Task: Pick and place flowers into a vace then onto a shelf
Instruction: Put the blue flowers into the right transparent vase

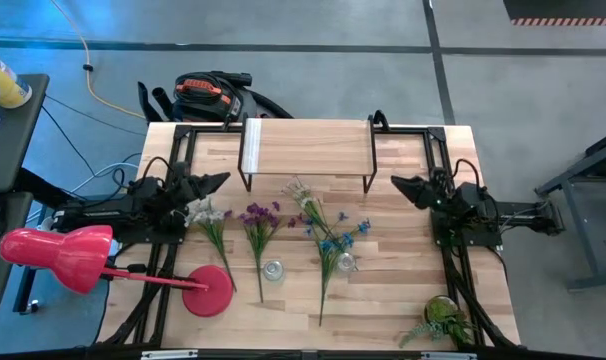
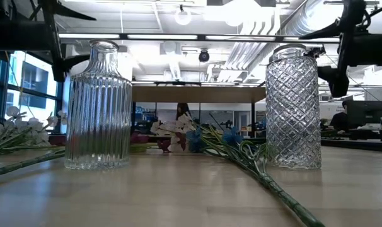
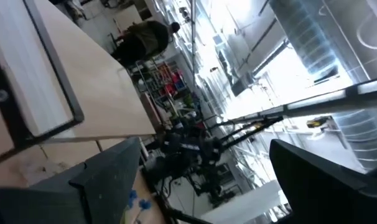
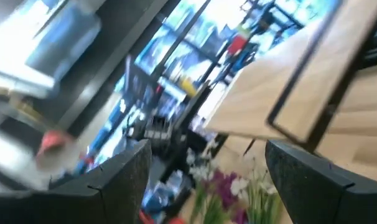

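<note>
Three bunches of flowers lie flat on the tabletop: pale white ones [image 1: 209, 216], purple ones [image 1: 259, 222] and a blue-and-white bunch [image 1: 328, 238]. Two clear glass vases stand upright near them, a ribbed one [image 2: 99, 107] and a diamond-cut one [image 2: 294, 107]. The shelf [image 1: 308, 148] stands at the far edge on black legs. My left gripper [image 1: 221, 181] hovers open at the left, by the white flowers. My right gripper [image 1: 399, 184] hovers open at the right. Both point inward, roughly level, with nothing between their fingers.
A red desk lamp [image 1: 73, 256] reaches in from the left, its round base [image 1: 210, 292] on the near-left tabletop. A bushy potted plant [image 1: 443, 316] stands at the near right corner. The blue-and-white bunch's long stem [image 2: 273, 189] runs toward the near edge.
</note>
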`<action>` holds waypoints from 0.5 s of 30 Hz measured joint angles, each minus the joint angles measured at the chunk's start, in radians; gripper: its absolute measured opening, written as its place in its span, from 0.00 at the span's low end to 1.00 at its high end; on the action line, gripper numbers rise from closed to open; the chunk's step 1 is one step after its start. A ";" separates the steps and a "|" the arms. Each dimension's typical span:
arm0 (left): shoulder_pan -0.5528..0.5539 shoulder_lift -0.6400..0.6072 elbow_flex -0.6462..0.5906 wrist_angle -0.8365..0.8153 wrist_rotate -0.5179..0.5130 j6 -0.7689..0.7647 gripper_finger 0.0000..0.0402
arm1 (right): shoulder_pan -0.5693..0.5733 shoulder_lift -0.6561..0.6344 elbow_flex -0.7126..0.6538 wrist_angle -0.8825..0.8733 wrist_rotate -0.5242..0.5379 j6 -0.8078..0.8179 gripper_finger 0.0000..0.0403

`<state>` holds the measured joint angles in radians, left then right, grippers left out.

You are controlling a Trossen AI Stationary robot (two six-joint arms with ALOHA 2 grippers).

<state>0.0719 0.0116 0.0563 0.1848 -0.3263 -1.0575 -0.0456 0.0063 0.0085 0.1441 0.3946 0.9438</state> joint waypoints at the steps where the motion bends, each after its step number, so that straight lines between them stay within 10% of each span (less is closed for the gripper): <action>1: 0.000 0.000 0.000 0.000 -0.010 -0.003 0.97 | 0.000 0.000 0.000 0.002 0.026 -0.002 0.76; 6: 0.000 0.000 0.001 0.000 -0.108 -0.048 0.97 | 0.001 0.000 0.010 0.002 0.046 0.013 0.76; 15: 0.000 0.000 0.002 -0.004 -0.024 0.006 0.97 | 0.008 0.056 0.023 0.144 -0.231 0.153 0.76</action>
<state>0.0719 0.0116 0.0578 0.1812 -0.3504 -1.0517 -0.0374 0.0626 0.0319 0.2878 0.1632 1.0970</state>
